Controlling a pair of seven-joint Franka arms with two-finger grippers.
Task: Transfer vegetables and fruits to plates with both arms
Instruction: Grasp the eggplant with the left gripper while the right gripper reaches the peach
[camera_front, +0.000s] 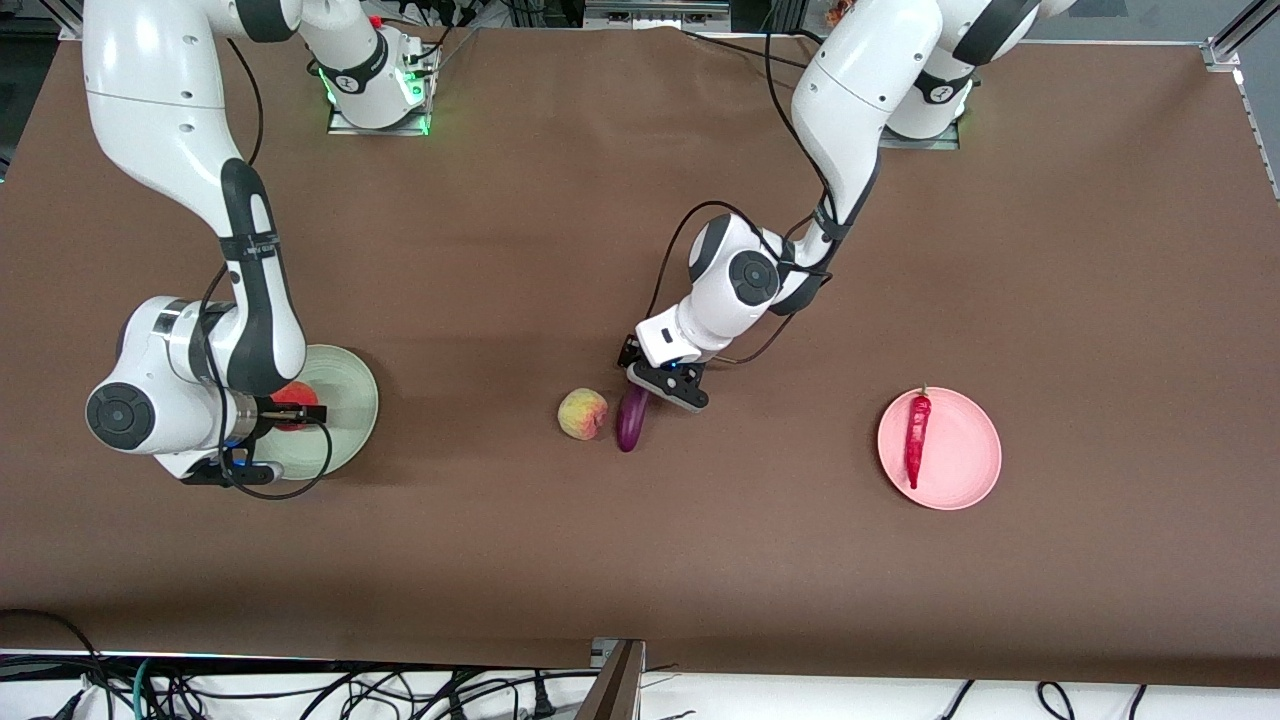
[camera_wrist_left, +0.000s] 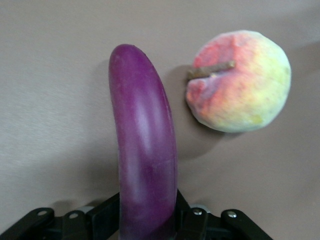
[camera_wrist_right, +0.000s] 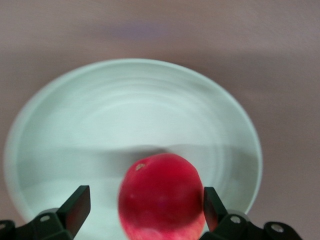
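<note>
A: Start at the left tool. It sits low at the middle of the table, and its wrist view shows the eggplant running between the fingers, which sit against its sides. I'd call that clenched on the eggplant.

B: The grip is my worry. The eggplant is long and glossy, so on a lift a free end could sag, or the skin could slide out of the pads.

A: And the peach lies just beside it on the table. A swing of that free end might knock the peach and send it rolling.

B: It has a long way to go too. The pink plate is toward the left arm's end of the table, with the chili pepper already lying on it. Set the eggplant down carelessly and it could shove the chili off the rim.

A: Now the right tool. It's over the green plate, its fingers standing apart on either side of the red fruit, with gaps showing. Released, I'd say.

B: The fruit is round and sits on the plate near its edge. If the tool rises crookedly and a finger brushes it, it may roll off onto the table.
</note>
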